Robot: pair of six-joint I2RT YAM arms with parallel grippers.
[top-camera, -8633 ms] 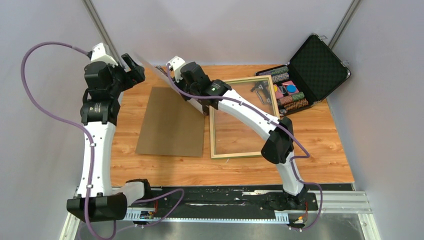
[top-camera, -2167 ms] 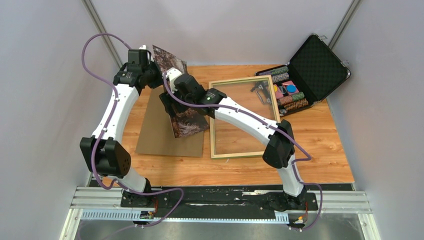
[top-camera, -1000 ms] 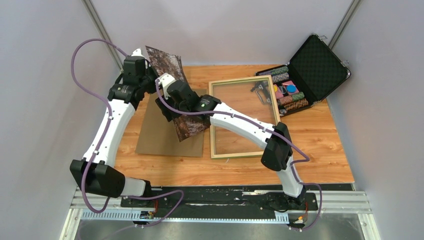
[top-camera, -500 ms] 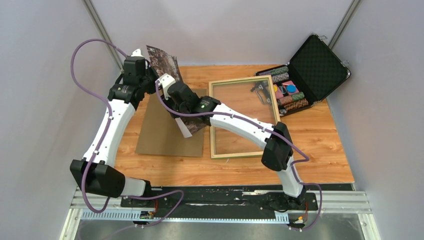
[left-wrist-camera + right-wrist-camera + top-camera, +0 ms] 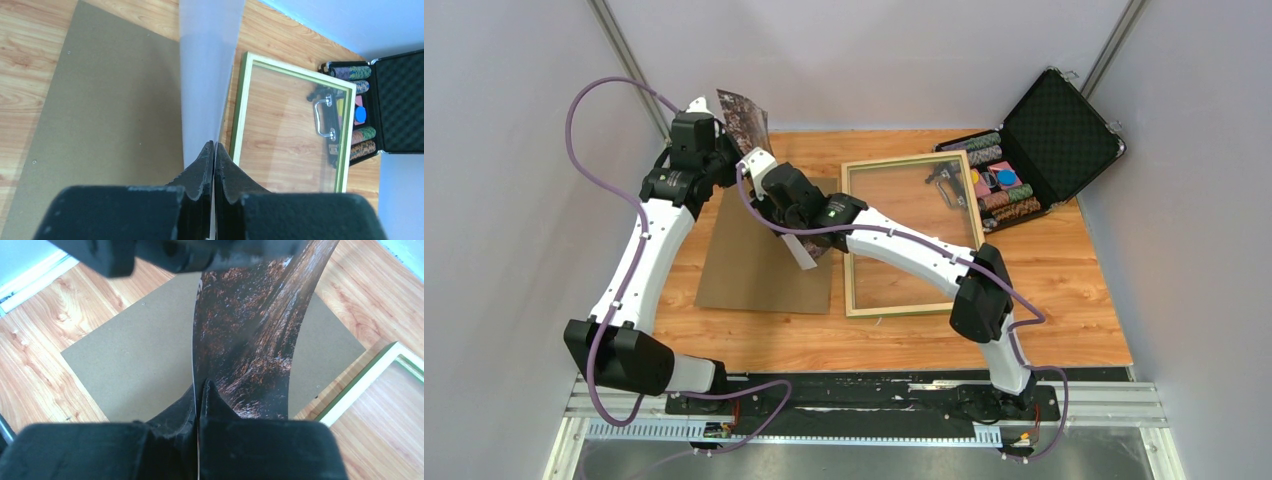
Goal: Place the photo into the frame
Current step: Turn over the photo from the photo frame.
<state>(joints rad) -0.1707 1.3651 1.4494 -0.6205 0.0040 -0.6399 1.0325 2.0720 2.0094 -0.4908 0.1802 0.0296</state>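
The photo [image 5: 744,108], a dark forest print with a white back, hangs tilted in the air over the brown backing board [image 5: 744,270]. My left gripper [image 5: 721,148] is shut on its far upper edge. In the left wrist view the jaws [image 5: 214,150] pinch the sheet, whose white back [image 5: 207,75] shows. My right gripper [image 5: 779,203] is shut on the lower side edge. The right wrist view shows its jaws [image 5: 199,390] closed on the printed sheet [image 5: 255,330]. The frame [image 5: 848,250] lies flat to the right, pale side up, with a clear pane in it.
The backing board [image 5: 135,365] lies flat left of the frame rail [image 5: 360,390]. An open black case [image 5: 1034,150] with poker chips stands at the back right, touching the frame's far corner. Grey walls close in the table on three sides.
My right gripper has opened and shut again on the photo's edge. The photo has turned less edge-on to the top camera, its white back now showing below. The left arm has moved lower.
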